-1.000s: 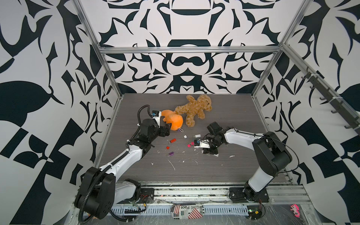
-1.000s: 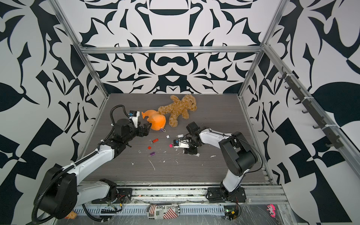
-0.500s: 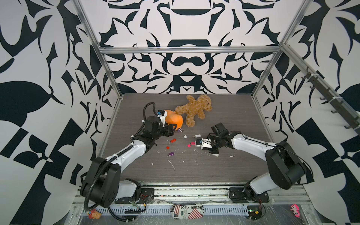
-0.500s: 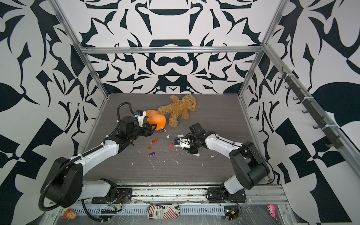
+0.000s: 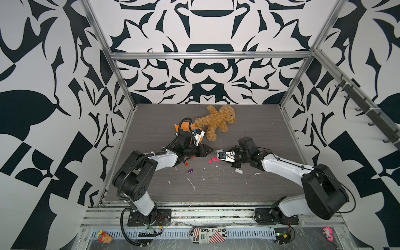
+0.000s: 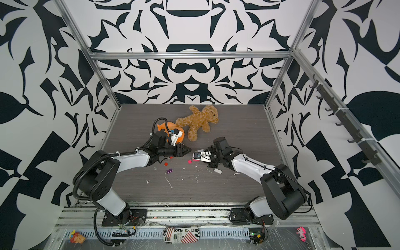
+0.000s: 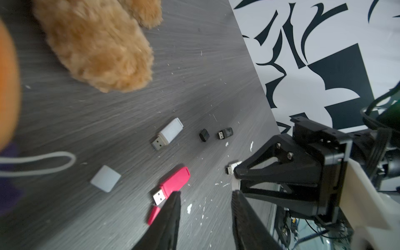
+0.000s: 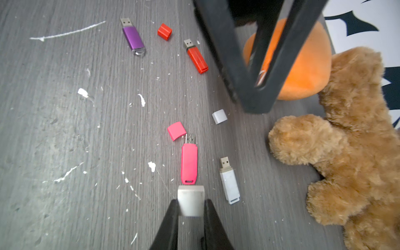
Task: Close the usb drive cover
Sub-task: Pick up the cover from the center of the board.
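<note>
My right gripper (image 8: 191, 205) is shut on a small whitish usb piece (image 8: 191, 200); I cannot tell whether it is a cover or a drive. It hangs just behind the tail of a pink usb drive (image 8: 189, 164), whose pink cover (image 8: 176, 131) lies loose beside the bare plug. A white drive (image 8: 229, 181) and a white cover (image 8: 219, 116) lie nearby. My left gripper (image 7: 206, 194) is open with nothing between its fingers. It points at the right gripper (image 7: 237, 173), with the pink drive (image 7: 173, 184) next to one finger.
A brown teddy bear (image 5: 216, 123) and an orange plush (image 5: 184, 127) lie behind the drives. A red drive (image 8: 197, 58), red cover (image 8: 164, 32) and purple drive (image 8: 133, 36) lie under the left arm. A black drive (image 7: 225, 133) and black cover (image 7: 204, 134) are by the right arm.
My left arm has swung right from the orange plush to the middle, facing the right gripper, and its jaws have narrowed. The right gripper has stayed shut and risen a little.
</note>
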You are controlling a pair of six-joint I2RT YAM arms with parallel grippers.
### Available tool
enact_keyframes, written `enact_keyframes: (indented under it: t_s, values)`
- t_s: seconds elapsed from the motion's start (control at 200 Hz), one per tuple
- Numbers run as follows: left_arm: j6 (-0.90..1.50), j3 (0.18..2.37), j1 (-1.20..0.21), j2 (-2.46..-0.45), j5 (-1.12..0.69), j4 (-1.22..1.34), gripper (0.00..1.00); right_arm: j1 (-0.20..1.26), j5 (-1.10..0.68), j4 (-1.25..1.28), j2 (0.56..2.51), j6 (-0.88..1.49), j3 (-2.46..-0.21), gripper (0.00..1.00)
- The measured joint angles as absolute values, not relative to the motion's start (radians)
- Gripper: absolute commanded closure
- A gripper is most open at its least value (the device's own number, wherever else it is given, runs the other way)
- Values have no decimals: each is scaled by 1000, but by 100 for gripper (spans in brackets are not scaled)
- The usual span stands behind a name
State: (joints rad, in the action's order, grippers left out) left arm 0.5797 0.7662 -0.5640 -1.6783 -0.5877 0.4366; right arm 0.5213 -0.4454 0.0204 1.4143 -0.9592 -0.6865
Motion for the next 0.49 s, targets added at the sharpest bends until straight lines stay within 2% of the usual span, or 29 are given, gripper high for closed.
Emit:
enact_keyframes:
  t_s: [0.23, 0.495]
  values:
    - [670, 766, -593, -1744, -649, 558, 69, 521, -445, 111, 1412, -926, -675, 80]
    - [695, 766, -605, -1744, -670, 604, 70, 521, -445, 188, 1413, -900, -667, 80]
